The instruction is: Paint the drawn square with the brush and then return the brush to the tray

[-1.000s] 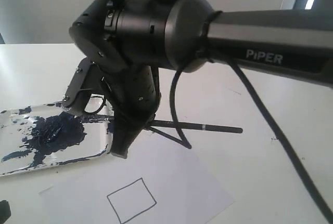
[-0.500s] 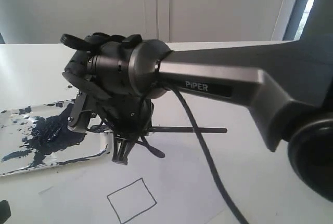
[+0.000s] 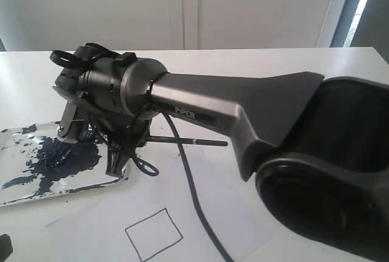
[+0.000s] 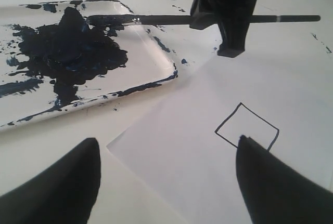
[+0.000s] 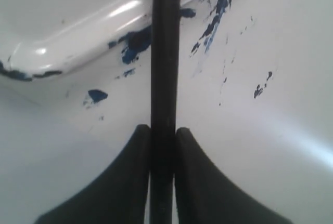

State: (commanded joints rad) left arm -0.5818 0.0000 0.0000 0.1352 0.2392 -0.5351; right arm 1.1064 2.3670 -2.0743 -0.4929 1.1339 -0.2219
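- Surface and room: a white table (image 3: 292, 73) runs back to a pale panelled wall (image 3: 182, 6). A dark window frame (image 3: 343, 6) stands at the far right.
- Far left: the tray (image 3: 15, 196) lies flat on the table, smeared with a dark blue-black paint blob (image 3: 61, 155). Small splatters mark the table just beside its rim.
- Left gripper (image 4: 166, 140): its fingers are spread wide with nothing between them, above the near part of the paper.
- Centre left: the right gripper (image 5: 162, 129) is clamped on the black handle of the brush (image 3: 194, 141), which lies roughly level. The bristle end reaches over the tray to the paint blob; whether it touches the paint cannot be told.
- Centre: a sheet of white paper (image 3: 91, 231) lies just beside the tray and bears the drawn square (image 3: 153, 234), which is outline only with a white interior.
- Right: the right arm (image 3: 243, 101) spans the view, and its joint housing fills the lower right corner.
- Change over the last second: the right arm has swung left and lower, carrying the brush with it, so the handle's free end now sits further left. The tray, paper and unpainted square have not moved.
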